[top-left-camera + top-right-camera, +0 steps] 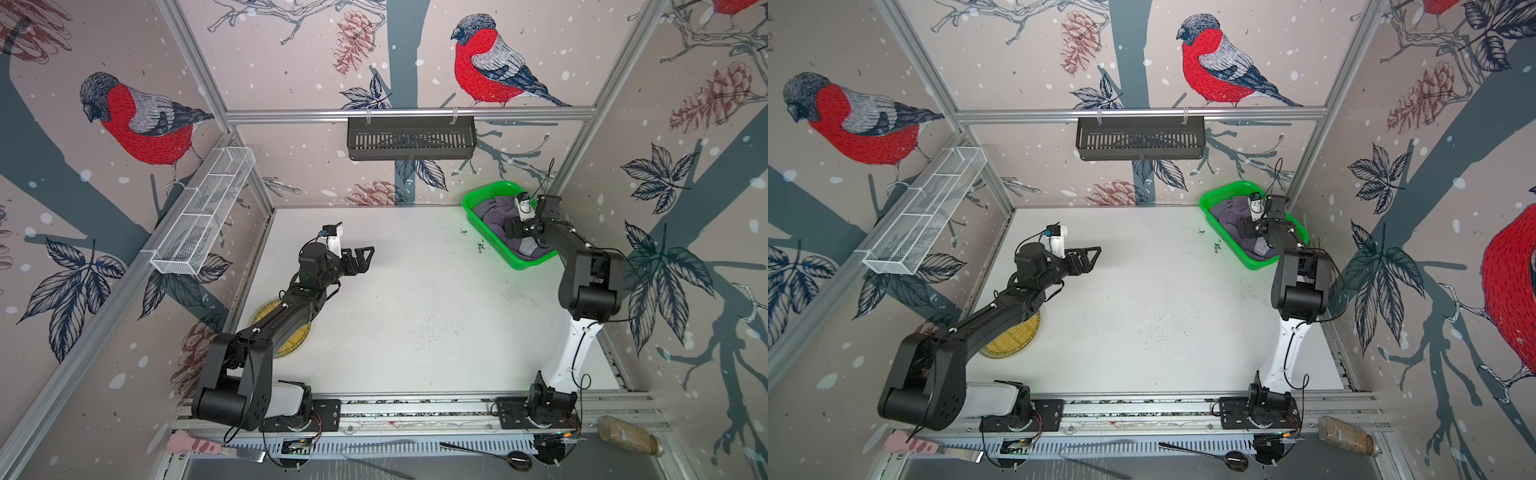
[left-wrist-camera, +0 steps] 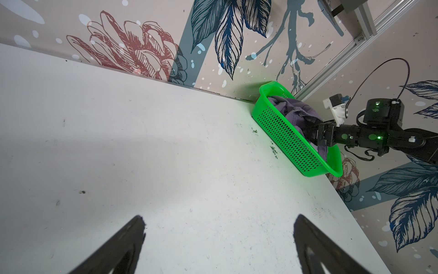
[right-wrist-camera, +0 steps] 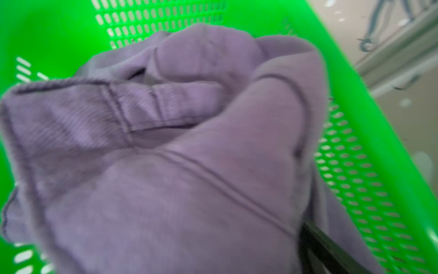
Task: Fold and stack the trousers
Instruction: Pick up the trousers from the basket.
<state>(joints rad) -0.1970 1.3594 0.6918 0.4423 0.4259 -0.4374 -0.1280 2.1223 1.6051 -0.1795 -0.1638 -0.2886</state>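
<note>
- Trousers [image 1: 494,214]: crumpled in a heap inside the green basket [image 2: 284,132] at the table's [image 1: 415,311] far right corner. Not spread and not folded, so I judge the task to be at its opening step, getting the garment out.
- Ribbed waistband [image 3: 99,111]: lies uppermost in the right wrist view. It is a firm edge and probably a surer hold than the loose cloth.
- Right hand [image 2: 310,132]: down inside the basket, spread wide and pressed against the heap. One finger [image 3: 320,246] shows beside the cloth and the other is hidden by fabric. No pinch on the cloth is evident.
- Left hand [image 2: 220,217]: wide and empty over bare table, well apart from the basket, which leaves the middle free for laying out.
- Obstructions: the basket walls enclose the heap, so a lift must clear the rim, and a light basket may rise with the cloth.
- Yellow disc [image 1: 295,338]: partly under the left arm and could foul a full spread.
- Dark crumbs [image 2: 274,150]: just beside the basket.
- White wire shelf [image 1: 203,212] and black rack [image 1: 411,139]: wall-mounted, no hindrance.
</note>
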